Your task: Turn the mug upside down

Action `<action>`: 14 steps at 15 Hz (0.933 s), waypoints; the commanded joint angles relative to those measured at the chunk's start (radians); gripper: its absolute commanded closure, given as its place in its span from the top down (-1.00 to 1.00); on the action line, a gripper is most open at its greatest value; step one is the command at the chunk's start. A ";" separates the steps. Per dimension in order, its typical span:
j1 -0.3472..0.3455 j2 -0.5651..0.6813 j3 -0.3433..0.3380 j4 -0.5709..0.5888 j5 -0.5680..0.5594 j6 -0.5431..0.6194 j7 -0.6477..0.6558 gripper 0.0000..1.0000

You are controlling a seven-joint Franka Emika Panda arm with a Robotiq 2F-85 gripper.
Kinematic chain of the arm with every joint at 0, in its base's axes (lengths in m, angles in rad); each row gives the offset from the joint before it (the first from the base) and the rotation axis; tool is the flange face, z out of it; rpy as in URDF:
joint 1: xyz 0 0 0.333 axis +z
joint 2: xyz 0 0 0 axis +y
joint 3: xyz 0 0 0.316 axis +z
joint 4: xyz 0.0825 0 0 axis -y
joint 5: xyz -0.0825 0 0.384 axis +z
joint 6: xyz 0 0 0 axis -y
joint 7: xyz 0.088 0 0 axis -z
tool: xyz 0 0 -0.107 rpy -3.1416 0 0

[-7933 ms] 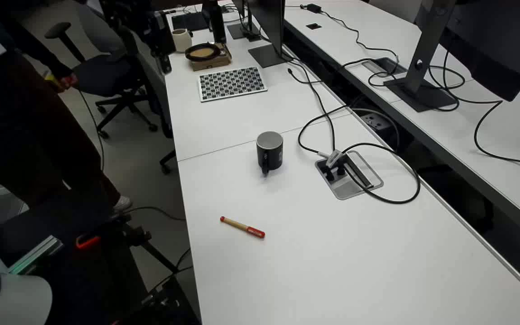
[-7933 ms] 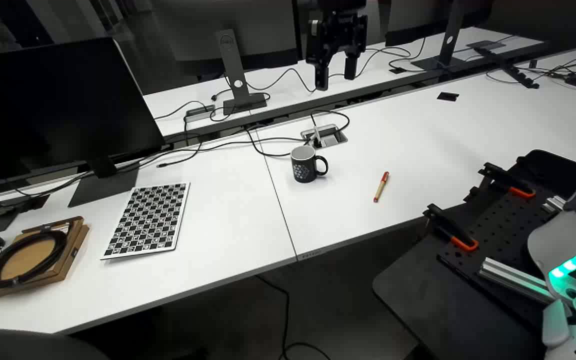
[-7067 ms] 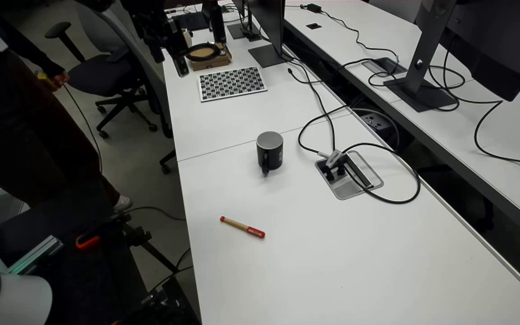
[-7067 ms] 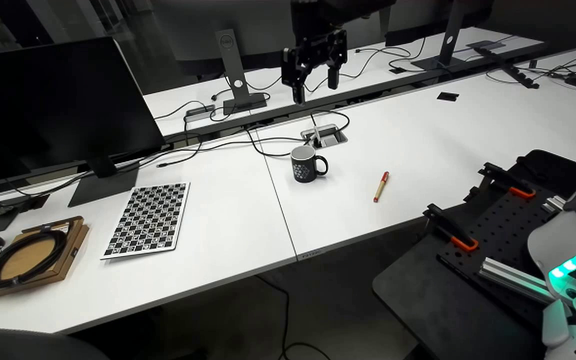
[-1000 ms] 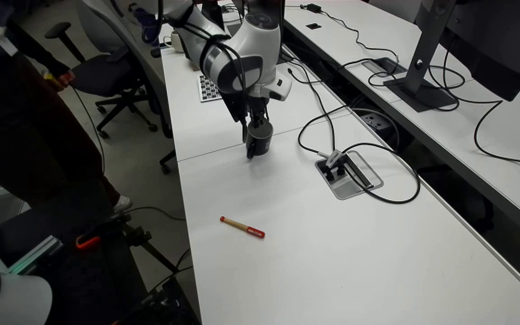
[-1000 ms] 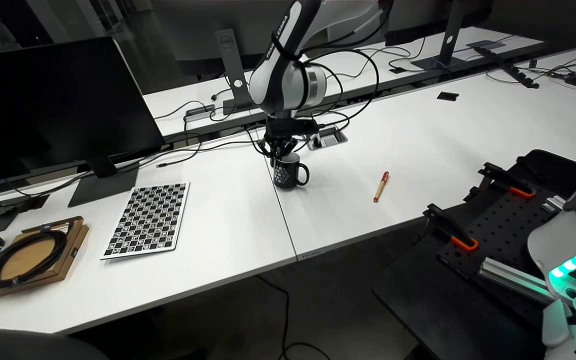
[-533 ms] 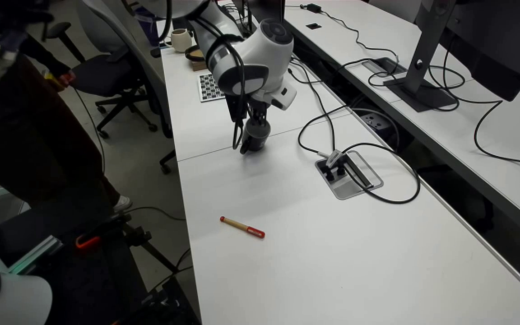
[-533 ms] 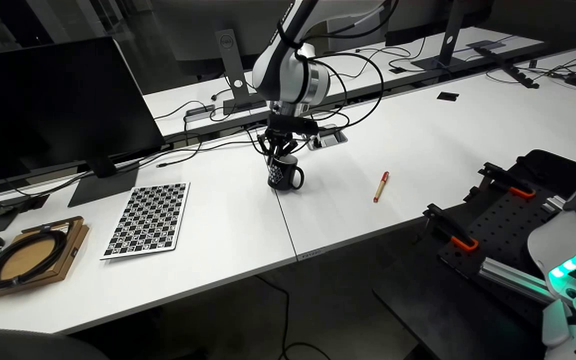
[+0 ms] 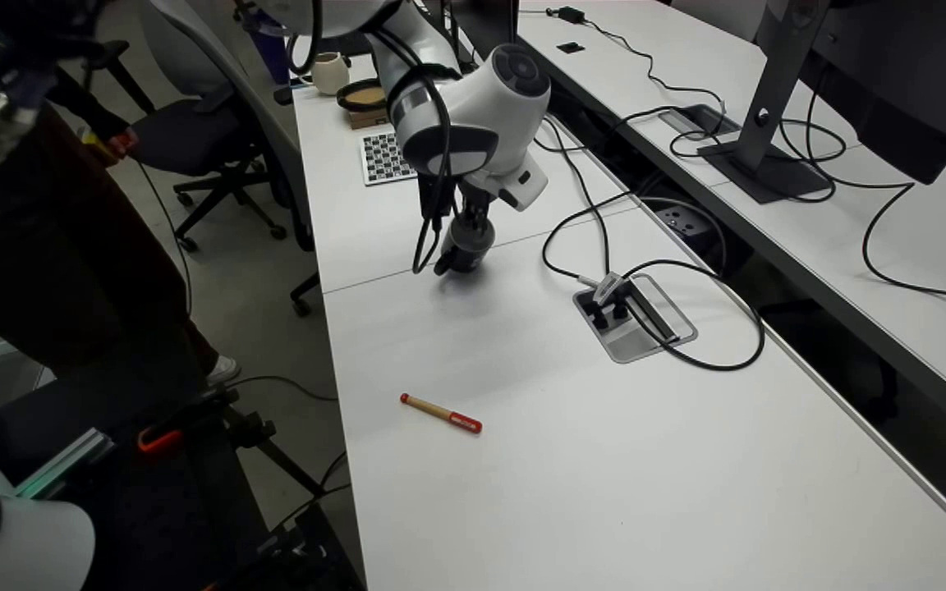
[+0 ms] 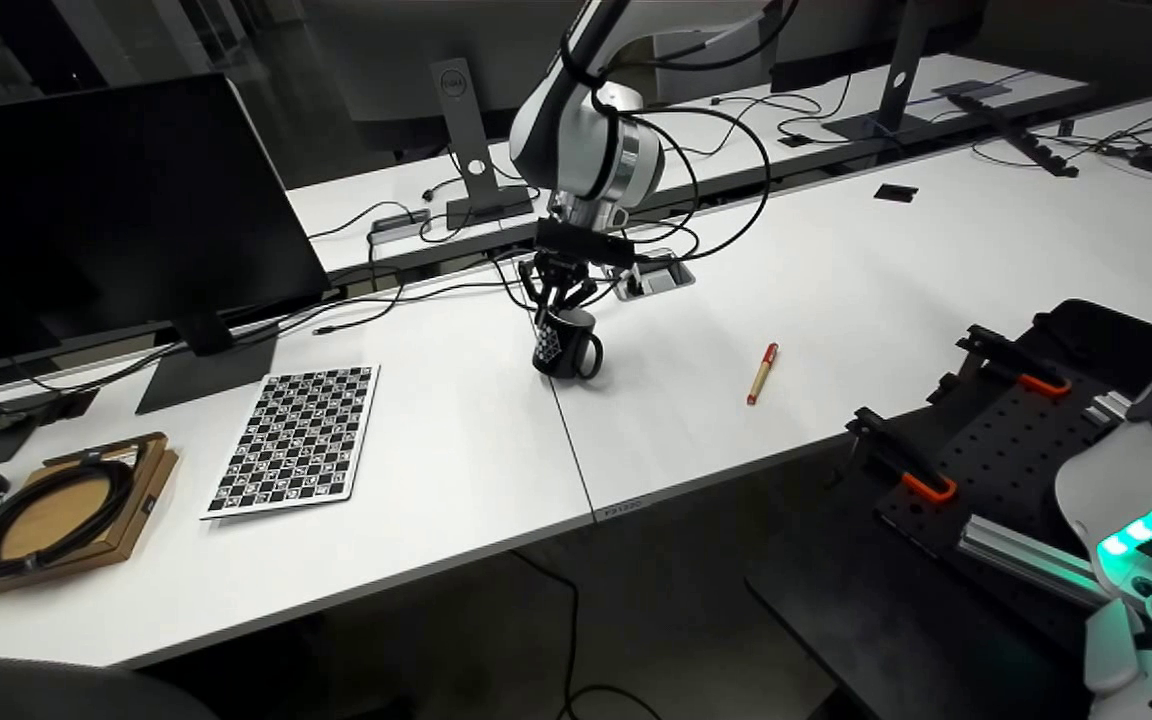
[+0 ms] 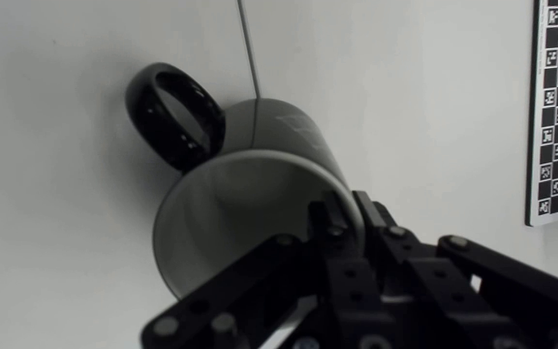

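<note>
Black two-finger gripper (image 11: 348,198) pinching shiny black round mug (image 10: 556,348) by left rim in exterior view — mug leaning. Turn-over likely starting — next needing lift, full roll.

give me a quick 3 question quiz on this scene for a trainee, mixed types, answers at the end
1. Multiple choice: how do the fingers hold the mug?
a) both outside
b) one inside, one outside
c) both inside

2. True or false: the mug is fully upside down.

3. Fill in: the pen is tan in the middle and ____ at both ends.

Key:
1. b
2. False; it is tilted, with its opening facing upward
3. red
</note>
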 commanded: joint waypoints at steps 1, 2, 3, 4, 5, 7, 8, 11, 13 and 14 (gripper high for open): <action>-0.109 0.084 0.138 0.052 0.135 0.024 -0.150 -0.95; -0.134 0.099 0.168 0.055 0.174 0.029 -0.195 -0.95; -0.161 0.119 0.199 0.062 0.218 0.035 -0.246 -0.95; -0.176 0.130 0.212 0.062 0.251 0.035 -0.284 -0.95; -0.187 0.136 0.218 0.060 0.281 0.036 -0.320 -0.95; -0.200 0.137 0.218 0.057 0.326 0.033 -0.382 -0.95; -0.203 0.137 0.216 0.055 0.350 0.028 -0.409 -0.95; -0.201 0.129 0.203 0.054 0.403 0.013 -0.471 -0.95; -0.197 0.127 0.198 0.054 0.435 0.009 -0.506 -0.95; -0.195 0.126 0.195 0.054 0.449 0.005 -0.522 -0.95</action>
